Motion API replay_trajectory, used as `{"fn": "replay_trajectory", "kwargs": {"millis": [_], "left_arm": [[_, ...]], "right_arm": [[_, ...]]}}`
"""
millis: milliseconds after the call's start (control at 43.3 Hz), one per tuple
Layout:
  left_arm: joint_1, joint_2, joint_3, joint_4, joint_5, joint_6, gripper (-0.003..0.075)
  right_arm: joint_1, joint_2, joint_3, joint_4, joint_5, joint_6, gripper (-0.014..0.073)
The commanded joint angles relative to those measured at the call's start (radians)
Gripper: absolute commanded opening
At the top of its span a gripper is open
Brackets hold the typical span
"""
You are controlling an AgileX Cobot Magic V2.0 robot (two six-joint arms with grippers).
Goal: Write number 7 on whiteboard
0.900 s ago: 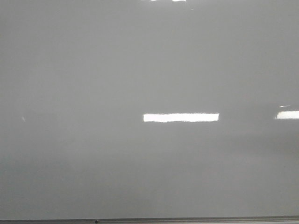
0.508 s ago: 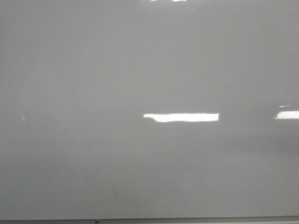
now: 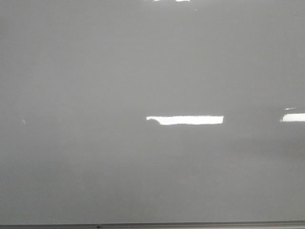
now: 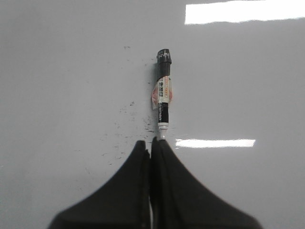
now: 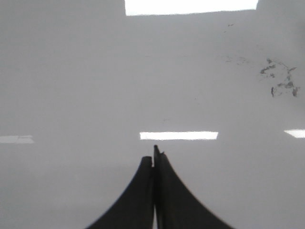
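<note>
Glossy pale-grey whiteboard [image 3: 95, 71] fills every view, carrying smudges but no written 7. Two black tapered grippers: the left gripper [image 4: 151, 145] clenched beside one cylindrical labelled marker [image 4: 163, 93]; the right gripper [image 5: 153, 155] clenched, holding nothing.

The whiteboard [image 3: 95, 71] is faced squarely and closely by the front view, only its lower edge being included, while it is looked upon over closed fingers from each wrist, glossy board surface with glare bars being shared by all three views.
</note>
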Motion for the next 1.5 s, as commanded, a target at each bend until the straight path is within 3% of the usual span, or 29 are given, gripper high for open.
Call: {"fn": "replay_trajectory", "kwargs": {"millis": [0, 162, 300, 531, 877, 1039, 1477], "left_arm": [[-0.007, -0.012, 0.014, -0.008, -0.078, -0.002, -0.002], [-0.007, -0.012, 0.009, -0.032, -0.135, -0.002, -0.0021], [-0.007, -0.012, -0.07, -0.052, -0.108, -0.002, -0.0021], [-0.007, 0.061, -0.339, -0.052, 0.106, -0.002, -0.0021], [-0.007, 0.35, -0.724, -0.052, 0.459, -0.002, -0.0021], [-0.007, 0.439, -0.752, -0.056, 0.47, -0.002, -0.0021], [-0.007, 0.563, -0.723, -0.056, 0.473, -0.002, -0.0021]], "right_arm": [[-0.004, -0.018, -0.003, -0.012, -0.091, -0.001, -0.0118], [-0.003, -0.018, -0.009, -0.012, -0.098, -0.001, -0.0118], [-0.002, -0.018, -0.076, -0.012, -0.03, -0.001, -0.0118], [-0.002, 0.056, -0.302, -0.012, 0.219, -0.024, -0.0118], [-0.002, 0.375, -0.731, -0.011, 0.5, -0.035, -0.0118], [-0.001, 0.525, -0.845, -0.011, 0.604, -0.035, -0.0118], [0.046, 0.725, -0.855, -0.01, 0.594, -0.04, -0.0118]]}}
